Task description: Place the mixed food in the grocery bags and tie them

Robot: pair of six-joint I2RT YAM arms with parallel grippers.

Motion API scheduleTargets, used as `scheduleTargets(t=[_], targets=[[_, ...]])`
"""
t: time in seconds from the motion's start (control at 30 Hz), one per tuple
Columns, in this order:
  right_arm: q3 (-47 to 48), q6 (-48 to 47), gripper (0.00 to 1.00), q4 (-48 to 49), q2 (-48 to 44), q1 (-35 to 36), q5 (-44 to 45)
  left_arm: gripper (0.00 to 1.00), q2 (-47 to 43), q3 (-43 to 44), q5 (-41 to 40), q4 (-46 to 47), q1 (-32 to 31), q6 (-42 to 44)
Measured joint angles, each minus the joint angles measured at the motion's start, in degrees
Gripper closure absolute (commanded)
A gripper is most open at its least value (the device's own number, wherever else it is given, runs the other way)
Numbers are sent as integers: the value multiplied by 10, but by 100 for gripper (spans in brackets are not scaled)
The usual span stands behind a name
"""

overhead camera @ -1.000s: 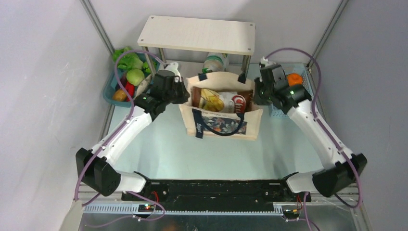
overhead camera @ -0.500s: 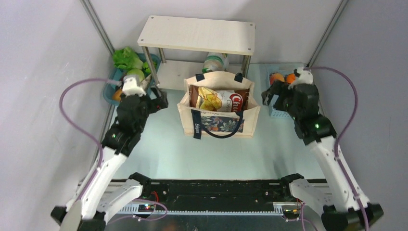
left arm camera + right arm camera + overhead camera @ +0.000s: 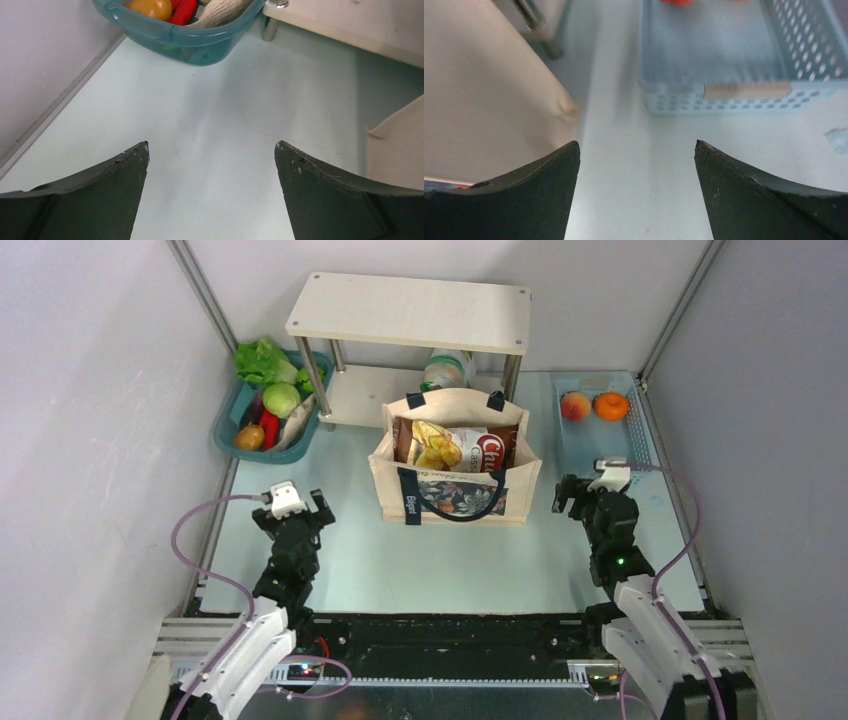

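The beige canvas tote [image 3: 455,465] with navy handles stands open mid-table, a brown-yellow crisp packet [image 3: 455,448] with a red logo upright inside it. My left gripper [image 3: 291,512] hovers low to the tote's near left, open and holding nothing; in the left wrist view that gripper [image 3: 211,145] has only bare table between its jaws, and the tote's side [image 3: 400,145] shows at the right. My right gripper [image 3: 588,492] sits near the tote's right, open and empty. The right wrist view shows it [image 3: 636,143] between the tote wall [image 3: 484,90] and a blue basket [image 3: 724,75].
A teal basket [image 3: 228,420] at back left holds lettuce [image 3: 262,360], a red pepper [image 3: 268,427] and a whitish-grey fish [image 3: 297,422]. The blue basket [image 3: 598,440] at back right holds two round fruits. A wooden shelf [image 3: 410,310] stands behind the tote, a bottle [image 3: 447,368] under it.
Both grippers were shut at the tote's upper side edges; they have opened, let go and drawn back toward the near edge. The tote stays upright.
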Motion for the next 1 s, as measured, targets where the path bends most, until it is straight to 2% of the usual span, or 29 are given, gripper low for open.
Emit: scheduleTargets(t=[0.07, 0.17, 0.37, 0.53, 0.6, 0.63, 0.73, 0.83, 1.0], targets=[[-59, -10, 13, 81, 27, -21, -13, 0, -1, -40, 2, 60, 7, 30], [-101, -17, 13, 155, 81, -47, -33, 0, 20, -59, 3, 121, 17, 73], [-107, -30, 15, 315, 198, -78, -90, 0, 130, -63, 29, 274, 64, 121], [-113, -30, 13, 465, 334, -96, -101, 2, 219, -58, 101, 332, 124, 122], [-112, -31, 12, 469, 361, -97, -104, 2, 245, -49, 133, 347, 156, 115], [-111, -30, 4, 469, 365, -99, -106, 2, 259, -47, 152, 365, 176, 109], [-96, -28, 1, 465, 366, -109, -114, 5, 319, -47, 195, 435, 221, 89], [-82, -28, 1, 469, 366, -116, -115, 2, 382, -37, 241, 462, 232, 86], [-82, -28, 1, 473, 366, -110, -109, 0, 392, -4, 259, 460, 230, 84]])
